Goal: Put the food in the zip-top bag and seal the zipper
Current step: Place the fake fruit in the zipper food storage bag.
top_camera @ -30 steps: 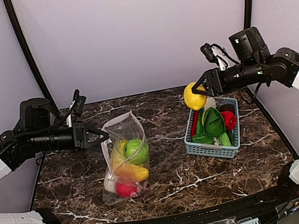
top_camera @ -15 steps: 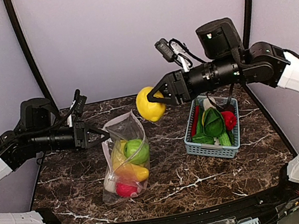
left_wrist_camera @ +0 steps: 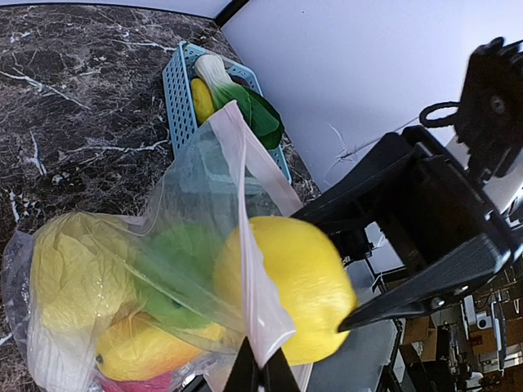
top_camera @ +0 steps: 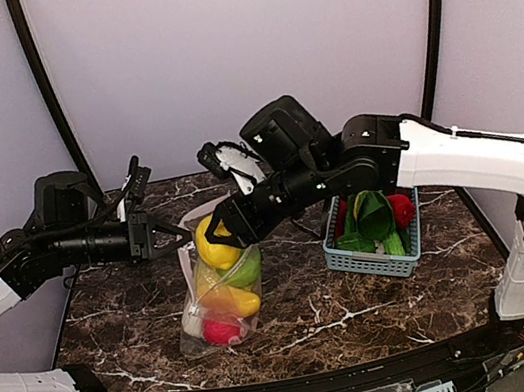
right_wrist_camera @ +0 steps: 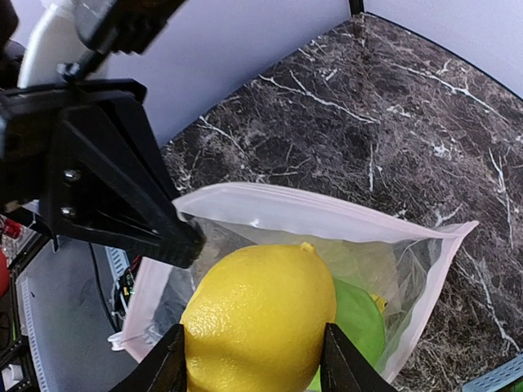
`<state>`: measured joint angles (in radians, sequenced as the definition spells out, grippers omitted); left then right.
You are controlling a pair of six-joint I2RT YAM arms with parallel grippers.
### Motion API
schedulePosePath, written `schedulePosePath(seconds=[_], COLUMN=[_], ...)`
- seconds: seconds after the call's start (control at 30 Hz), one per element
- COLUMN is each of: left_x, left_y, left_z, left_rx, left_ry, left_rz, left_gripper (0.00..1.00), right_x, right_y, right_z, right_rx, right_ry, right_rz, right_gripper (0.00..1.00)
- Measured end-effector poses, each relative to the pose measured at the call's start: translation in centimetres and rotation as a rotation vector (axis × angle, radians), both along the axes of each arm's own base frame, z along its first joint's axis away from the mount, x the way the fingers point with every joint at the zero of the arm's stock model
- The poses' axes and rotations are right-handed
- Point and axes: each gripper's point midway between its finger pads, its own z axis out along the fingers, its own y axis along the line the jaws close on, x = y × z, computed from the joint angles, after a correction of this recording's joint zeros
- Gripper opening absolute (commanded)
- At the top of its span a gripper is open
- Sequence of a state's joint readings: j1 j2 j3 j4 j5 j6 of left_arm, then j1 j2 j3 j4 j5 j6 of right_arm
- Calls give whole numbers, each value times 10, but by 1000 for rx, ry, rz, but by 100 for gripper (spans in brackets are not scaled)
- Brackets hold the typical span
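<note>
We grip the lemon (right_wrist_camera: 257,314) between our right gripper's (right_wrist_camera: 255,363) fingers, right at the open mouth of the bag (top_camera: 190,270). Our left gripper (top_camera: 178,237) is pinched tight on the bag's zipper (right_wrist_camera: 310,214) edge and holds it up. Beneath the lemon, inside the bag, lie the apple (top_camera: 247,272), pepper (top_camera: 230,303) and red fruit (top_camera: 220,331).

The lemon (top_camera: 214,245) plugs the zip-top bag (top_camera: 199,298) mouth at centre; I see open table (top_camera: 363,310) lower centre, basket (top_camera: 370,260) blocking right.
</note>
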<state>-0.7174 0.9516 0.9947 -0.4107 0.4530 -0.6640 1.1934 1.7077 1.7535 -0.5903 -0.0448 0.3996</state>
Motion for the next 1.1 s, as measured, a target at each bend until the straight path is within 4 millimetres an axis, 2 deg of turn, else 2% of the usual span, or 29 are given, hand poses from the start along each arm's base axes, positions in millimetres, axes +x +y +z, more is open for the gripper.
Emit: schedulePosePath(seconds=[0.1, 0.2, 0.4, 0.7, 0.83, 0.93, 1.1], left_x=[-1, -1, -1, -1, 0, 0, 0], left_y=[0, 1, 1, 0, 0, 0, 0], left_z=[1, 1, 1, 5, 8, 8, 8], left_rx=[-3, -3, -3, -9, -12, -12, -12], left_ry=[-1, -1, -1, -8, -12, -12, -12], left_rz=[1, 1, 1, 1, 1, 1, 1], left_gripper=[1, 1, 1, 1, 1, 1, 1], right_x=[2, 0, -5, -5, -4, -5, -7], right_y=[6, 10, 17, 22, 20, 19, 12], right_z=[-25, -41, -48, -74, -73, -68, -40], right_rx=[-74, -119, -133, -189, -194, -186, -131], right_ry=[3, 14, 26, 49, 43, 36, 11], right_rz=[-20, -17, 7, 6, 1, 3, 7], right_gripper=[50, 50, 52, 63, 72, 84, 89])
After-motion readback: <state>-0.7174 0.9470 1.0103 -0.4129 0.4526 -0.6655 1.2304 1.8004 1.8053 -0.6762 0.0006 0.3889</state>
